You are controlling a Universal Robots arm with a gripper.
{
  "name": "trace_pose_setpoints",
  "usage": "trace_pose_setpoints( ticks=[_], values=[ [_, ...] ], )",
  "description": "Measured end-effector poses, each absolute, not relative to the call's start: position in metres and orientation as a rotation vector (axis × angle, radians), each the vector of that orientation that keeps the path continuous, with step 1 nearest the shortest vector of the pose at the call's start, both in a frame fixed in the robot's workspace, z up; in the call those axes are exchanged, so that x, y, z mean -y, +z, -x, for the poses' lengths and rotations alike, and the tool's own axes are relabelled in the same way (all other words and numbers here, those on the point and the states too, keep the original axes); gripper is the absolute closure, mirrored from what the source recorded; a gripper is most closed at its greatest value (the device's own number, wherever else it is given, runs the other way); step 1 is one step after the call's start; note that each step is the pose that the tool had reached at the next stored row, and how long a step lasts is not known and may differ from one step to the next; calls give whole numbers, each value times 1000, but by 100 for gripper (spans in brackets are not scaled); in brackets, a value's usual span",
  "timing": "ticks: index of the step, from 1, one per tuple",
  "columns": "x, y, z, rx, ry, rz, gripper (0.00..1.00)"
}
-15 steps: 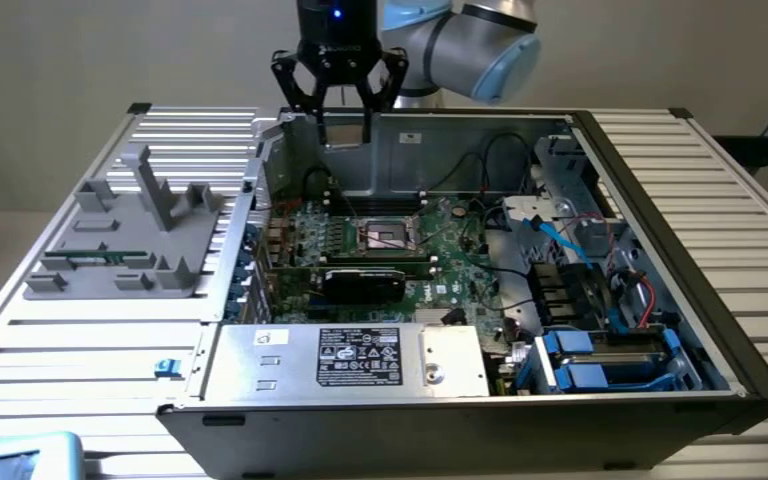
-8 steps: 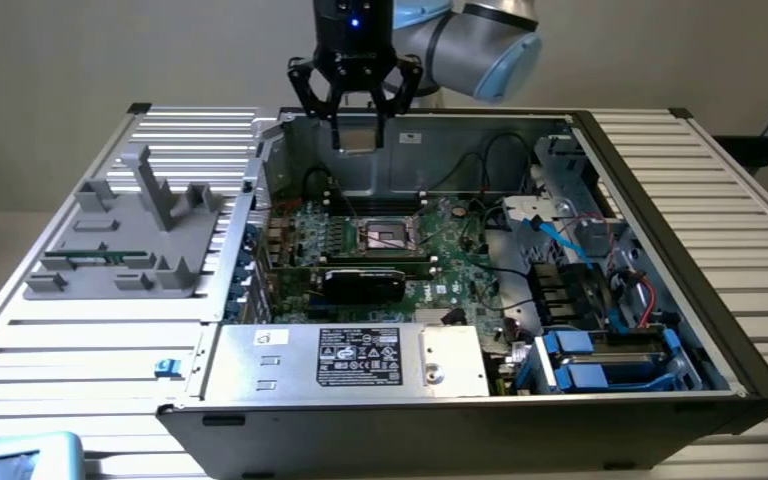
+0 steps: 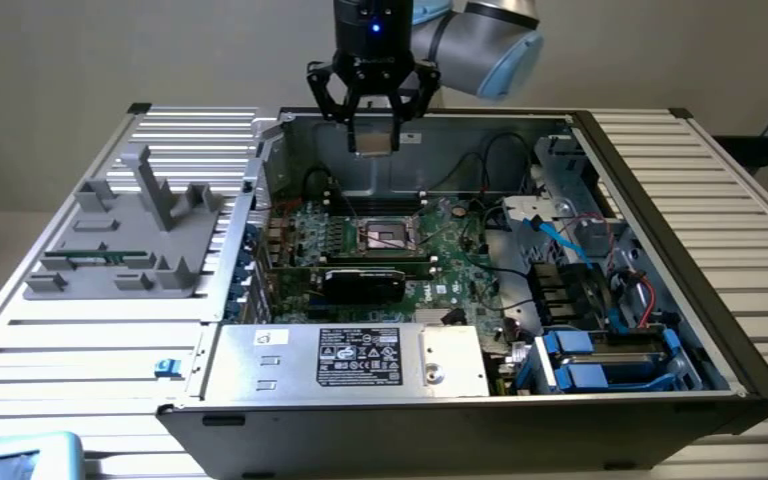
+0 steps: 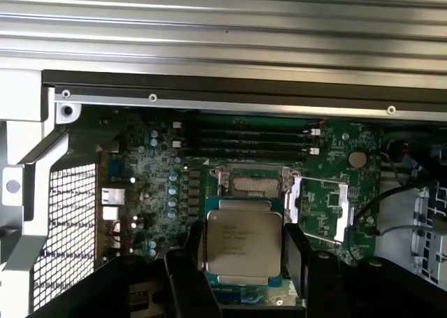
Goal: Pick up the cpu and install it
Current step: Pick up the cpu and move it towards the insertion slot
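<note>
1. On the exterior view's left, the fixture [image 3: 131, 225] stands outside the case [image 3: 651, 250], well apart from my gripper [image 3: 376, 122]. I expect no trouble from it.
2. In the middle, the main risk is my hold. My fingers [image 4: 190, 251] pinch only two thin opposite edges of the cpu [image 3: 373, 140]. Any slip or jolt could let it twist between them or drop onto the board [image 3: 464, 265].
3. Also in the middle, the socket [image 3: 387, 235] is the fragile part. If the cpu came down tilted, off-centre or turned the wrong way, I judge it could damage the contacts. I cannot make out notches or corner marks, so I cannot tell whether the turn is right.
4. Toward the exterior view's right, cables [image 3: 491, 170] loop along the far wall of the case. Drifting that way could snag a finger and knock the cpu askew.
5. As for position, my gripper is closed on the cpu and holds it in the air over the far part of the open case. In the wrist view the cpu [image 4: 243, 240] sits flat between my fingers with its metal top toward the camera. The socket [image 4: 255, 184] shows just past its edge, not covered by it, so the cpu is apart from the socket and not seated.
</note>
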State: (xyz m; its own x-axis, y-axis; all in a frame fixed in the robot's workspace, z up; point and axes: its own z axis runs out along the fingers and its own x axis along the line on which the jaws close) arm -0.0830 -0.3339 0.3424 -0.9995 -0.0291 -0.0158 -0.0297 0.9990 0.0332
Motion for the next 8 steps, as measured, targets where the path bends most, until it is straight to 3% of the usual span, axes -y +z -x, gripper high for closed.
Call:
trace_pose_setpoints(
  ticks=[8],
  values=[
    [330, 338, 69, -3127, 52, 34, 45]
  ],
)
